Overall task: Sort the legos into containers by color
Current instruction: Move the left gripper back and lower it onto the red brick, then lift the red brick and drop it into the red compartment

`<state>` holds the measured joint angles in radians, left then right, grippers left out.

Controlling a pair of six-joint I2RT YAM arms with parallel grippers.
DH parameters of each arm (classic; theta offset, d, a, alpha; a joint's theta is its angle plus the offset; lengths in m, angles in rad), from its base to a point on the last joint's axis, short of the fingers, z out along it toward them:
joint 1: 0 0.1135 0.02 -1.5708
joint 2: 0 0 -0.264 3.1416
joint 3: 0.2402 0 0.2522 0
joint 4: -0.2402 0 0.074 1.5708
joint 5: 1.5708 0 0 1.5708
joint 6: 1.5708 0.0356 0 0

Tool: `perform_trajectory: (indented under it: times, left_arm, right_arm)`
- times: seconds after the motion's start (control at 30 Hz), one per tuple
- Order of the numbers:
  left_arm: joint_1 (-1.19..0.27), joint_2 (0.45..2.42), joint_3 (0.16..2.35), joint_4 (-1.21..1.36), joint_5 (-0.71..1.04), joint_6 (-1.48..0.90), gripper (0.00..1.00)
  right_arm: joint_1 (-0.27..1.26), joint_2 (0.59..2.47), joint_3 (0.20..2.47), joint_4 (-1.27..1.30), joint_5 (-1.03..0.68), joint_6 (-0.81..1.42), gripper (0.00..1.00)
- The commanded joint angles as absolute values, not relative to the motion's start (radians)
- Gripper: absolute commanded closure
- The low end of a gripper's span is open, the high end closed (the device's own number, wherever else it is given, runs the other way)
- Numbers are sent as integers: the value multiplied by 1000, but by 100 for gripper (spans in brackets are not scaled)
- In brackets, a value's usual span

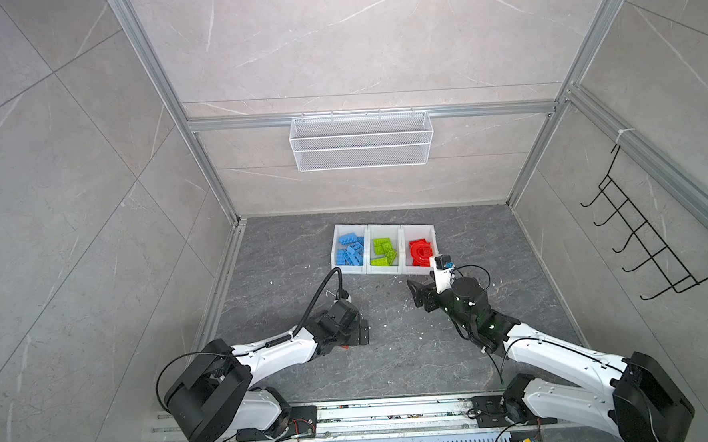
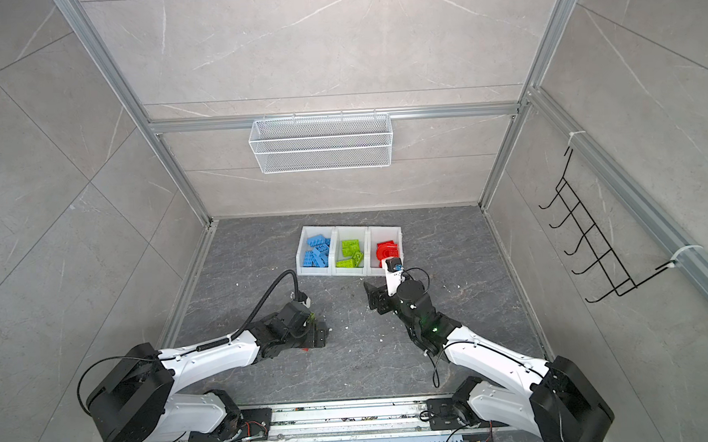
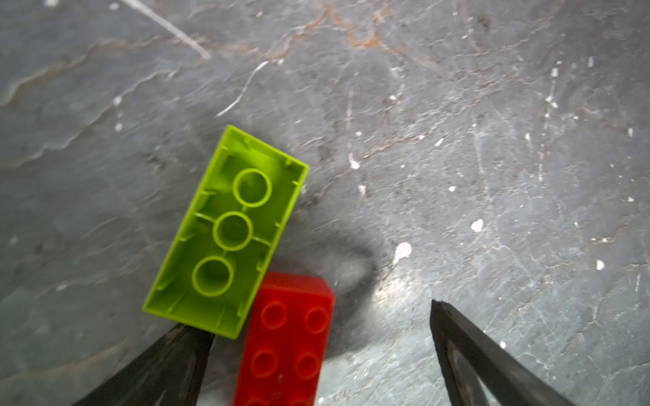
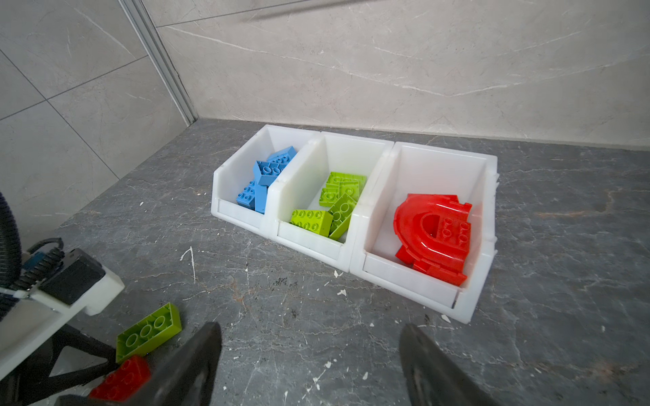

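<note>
Two loose legos lie side by side on the dark floor: a lime green brick (image 3: 228, 228) turned underside up and a red brick (image 3: 288, 348) studs up. My left gripper (image 3: 316, 320) hangs open low over them, with the red brick between its fingers and nothing gripped. Both bricks also show in the right wrist view, green (image 4: 149, 337) and red (image 4: 121, 381). The containers stand in a row: the blue bin (image 4: 239, 214), the green bin (image 4: 309, 240) and the red bin (image 4: 408, 277), each holding legos of its color. My right gripper (image 4: 309, 330) is open and empty in front of them.
A white wire mesh basket (image 1: 360, 140) hangs on the back wall. A black hook rack (image 1: 644, 236) sticks out from the right wall. Small white chips dot the floor. In both top views the arms' bases sit on the front rail (image 1: 395, 411).
</note>
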<state>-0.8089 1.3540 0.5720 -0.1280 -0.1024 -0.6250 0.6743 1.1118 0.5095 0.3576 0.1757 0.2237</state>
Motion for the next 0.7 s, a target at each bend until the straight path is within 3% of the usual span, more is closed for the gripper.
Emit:
perform_trajectory:
  times: [0.0,0.17,0.43,0.67]
  left_arm:
    - [-808,1350,595,-124,-78,-580,6]
    - [-821,1317,606,-217,-156,-551,24]
    - [-841,1374,646,-312,-232,-523,36]
    - [-878,1424,686,-335,-274,-512,53]
  right_arm:
    - [678,1118,536,341,178,218,18]
    - [678,1115,536,342,178,222,18]
    - [679,1123,538,342,173,223,18]
    - [679,1076,519,350,200,232,19]
